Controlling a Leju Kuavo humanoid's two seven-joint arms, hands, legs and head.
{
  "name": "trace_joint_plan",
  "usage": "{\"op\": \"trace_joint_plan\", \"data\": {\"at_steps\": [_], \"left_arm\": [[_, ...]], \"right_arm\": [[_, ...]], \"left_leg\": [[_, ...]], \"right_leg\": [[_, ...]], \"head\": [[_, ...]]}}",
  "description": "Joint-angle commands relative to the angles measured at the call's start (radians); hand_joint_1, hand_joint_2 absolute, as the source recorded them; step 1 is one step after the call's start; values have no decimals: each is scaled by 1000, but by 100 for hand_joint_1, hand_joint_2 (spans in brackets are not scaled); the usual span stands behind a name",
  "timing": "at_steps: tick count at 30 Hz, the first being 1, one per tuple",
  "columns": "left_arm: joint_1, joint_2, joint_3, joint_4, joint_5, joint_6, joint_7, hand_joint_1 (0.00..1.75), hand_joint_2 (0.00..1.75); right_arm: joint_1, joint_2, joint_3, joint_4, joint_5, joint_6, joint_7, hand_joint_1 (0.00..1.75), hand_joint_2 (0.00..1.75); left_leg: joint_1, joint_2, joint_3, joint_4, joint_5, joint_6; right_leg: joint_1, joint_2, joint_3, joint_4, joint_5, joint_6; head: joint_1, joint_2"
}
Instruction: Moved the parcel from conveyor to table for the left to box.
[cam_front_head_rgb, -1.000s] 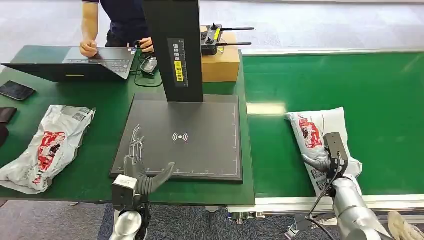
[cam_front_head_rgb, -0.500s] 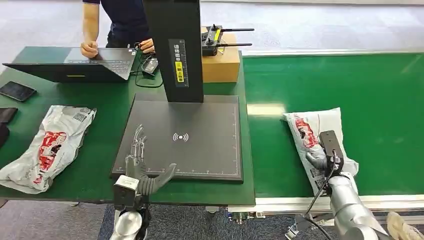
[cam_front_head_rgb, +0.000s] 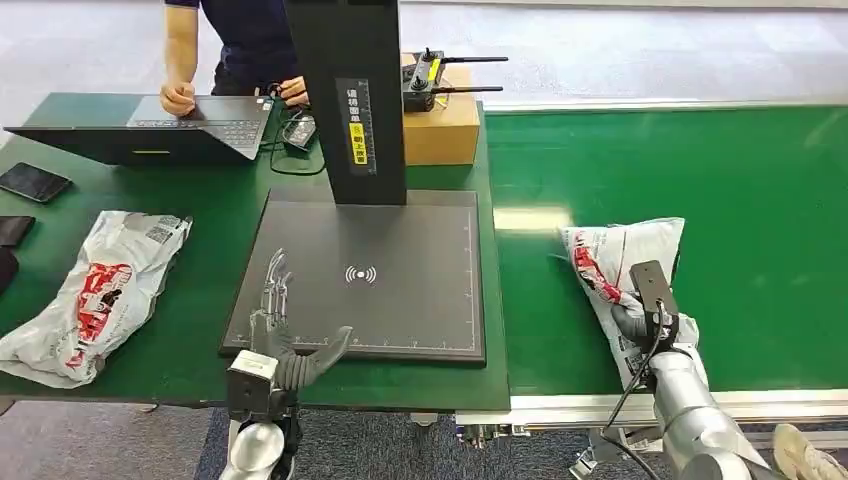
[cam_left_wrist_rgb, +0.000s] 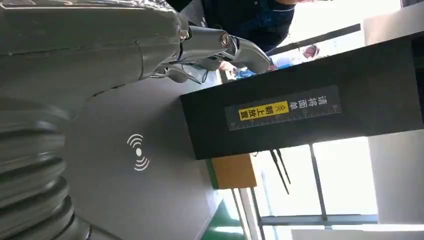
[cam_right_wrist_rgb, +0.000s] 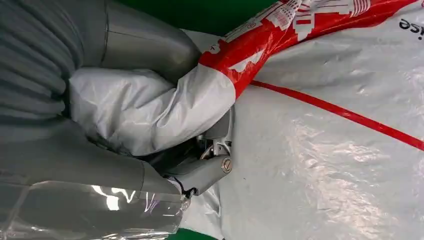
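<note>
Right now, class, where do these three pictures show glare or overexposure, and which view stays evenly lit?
Head view: mostly even light, with one pale reflected patch on the conveyor near the parcel. Left wrist view: windows behind the black column are blown out white. Right wrist view: the parcel's plastic shines in wrinkled highlights beside the right hand.

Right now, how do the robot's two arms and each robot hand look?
Both arms are silver metal tubes. The left robot hand has a grey ribbed cover, a thick grey thumb and thin silver fingers, with a small grey box at the wrist. The right robot hand carries a black rectangular camera block, and a thin black cable runs down along its forearm.
</note>
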Motion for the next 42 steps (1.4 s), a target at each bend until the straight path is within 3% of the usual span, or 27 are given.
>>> {"op": "trace_joint_plan", "data": {"at_steps": [1, 5, 12, 16, 19, 24, 35, 42], "left_arm": [[-8, -1, 7, 31, 1, -2, 6, 0, 175], [-14, -3, 4, 46, -4, 6, 7, 0, 175], [-19, 2, 0, 44, 14, 27, 4, 0, 175], [-24, 13, -13, 39, 33, 44, 4, 0, 175], [-23, 18, -11, 31, 36, 47, 4, 0, 175], [-16, 19, 1, 7, 38, 46, 4, 0, 175], [-16, 26, 8, -1, 45, 63, 4, 0, 175], [9, 43, 4, -37, 60, 98, 4, 0, 175]], "right_arm": [[6, 31, 16, 67, -3, 4, 7, 143, 175], [1, 42, 31, 51, 10, -50, -25, 145, 175], [-3, 93, 140, -82, 35, -154, -180, 147, 175], [50, 146, 331, -324, 91, -309, -197, 134, 175], [138, 163, 474, -549, 81, -341, -153, 134, 175], [177, 157, 662, -715, 65, -390, -138, 127, 175], [94, 154, 811, -670, 211, -616, -116, 126, 175], [-5, 175, 849, -573, 143, -643, -168, 124, 175]], "left_leg": [[1, 1, 1, -2, 1, -1], [1, 2, 1, -3, 1, -1], [0, 3, -1, -1, 1, -1], [0, 6, -2, -1, 0, -1], [0, 5, -4, -1, 0, -2], [0, 5, -3, -2, -1, -2], [0, 3, -9, -1, 0, -1], [0, 4, -9, 0, 0, -1]], "right_leg": [[1, 0, 1, -2, 1, -3], [1, 0, 1, -3, 2, -4], [0, 2, -2, 0, 1, -3], [0, 5, -5, 1, 1, -3], [0, 4, -6, 1, 1, -4], [1, 4, -6, 1, 0, -5], [0, 2, -10, 1, 0, -3], [0, 4, -11, 2, 0, -3]], "head": [[0, 0], [0, 0], [0, 0], [0, 0], [0, 0], [0, 0], [0, 0], [0, 0]]}}
